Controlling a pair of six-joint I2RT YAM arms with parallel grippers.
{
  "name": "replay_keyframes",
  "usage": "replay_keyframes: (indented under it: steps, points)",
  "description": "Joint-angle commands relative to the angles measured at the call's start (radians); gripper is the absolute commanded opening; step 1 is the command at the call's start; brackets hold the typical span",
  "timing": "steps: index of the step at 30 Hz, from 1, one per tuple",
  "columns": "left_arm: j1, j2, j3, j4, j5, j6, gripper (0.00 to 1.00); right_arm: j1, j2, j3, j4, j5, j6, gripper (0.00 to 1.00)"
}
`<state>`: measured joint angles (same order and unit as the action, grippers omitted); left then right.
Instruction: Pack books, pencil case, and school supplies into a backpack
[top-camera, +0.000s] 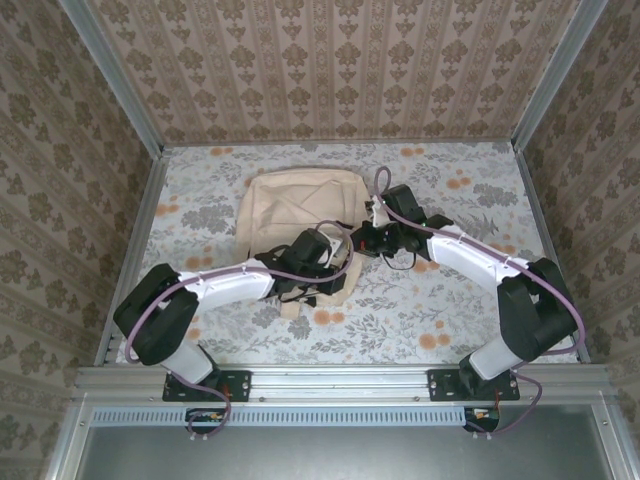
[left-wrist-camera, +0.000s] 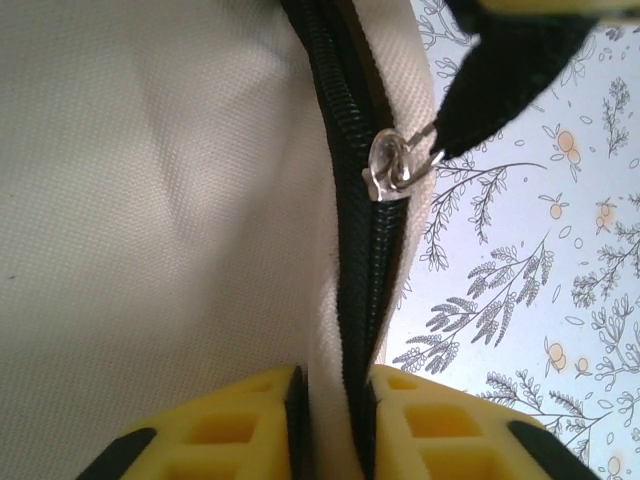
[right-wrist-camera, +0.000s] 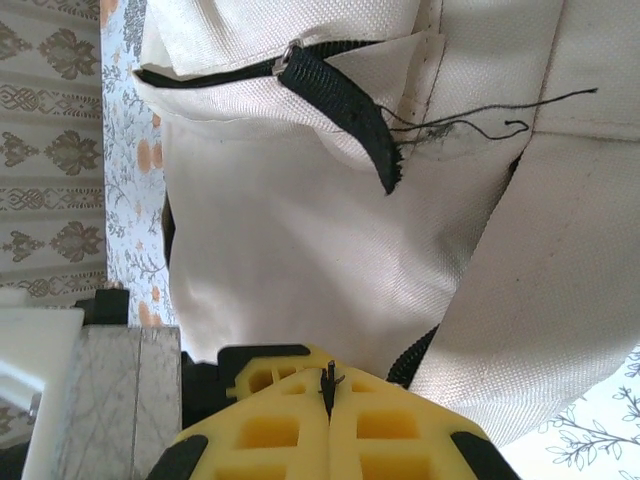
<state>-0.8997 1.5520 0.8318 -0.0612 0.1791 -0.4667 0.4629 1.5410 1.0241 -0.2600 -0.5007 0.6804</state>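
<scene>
The cream backpack (top-camera: 290, 205) lies mid-table (top-camera: 450, 310), toward the far edge. The left hand (left-wrist-camera: 330, 390) pinches the backpack's fabric edge along its black zipper (left-wrist-camera: 345, 150); the right hand (right-wrist-camera: 328, 390) is closed tight on the black zipper pull (left-wrist-camera: 490, 90)

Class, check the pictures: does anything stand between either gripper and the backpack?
Nothing visible does. The left gripper pinches the backpack at its cream edge, beside the black zipper. The right gripper is shut on the zipper's pull tab.
</scene>
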Motion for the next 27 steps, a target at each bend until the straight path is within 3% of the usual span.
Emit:
replay_keyframes:
  steps: [1, 7, 14, 27]
  points:
    - [0.004, -0.03, -0.041, 0.01, -0.007, 0.002, 0.15, -0.003, 0.015, 0.068, 0.005, 0.044, -0.008, 0.0]
    - [-0.003, -0.029, -0.056, 0.014, 0.007, 0.023, 0.0, -0.003, 0.069, 0.133, -0.018, 0.109, -0.014, 0.0]
    - [-0.022, -0.025, -0.053, 0.008, 0.02, 0.055, 0.0, -0.008, 0.11, 0.198, -0.04, 0.22, -0.033, 0.0]
    - [-0.033, -0.036, -0.079, -0.005, 0.058, 0.1, 0.0, -0.041, 0.149, 0.228, 0.016, 0.215, -0.031, 0.0]
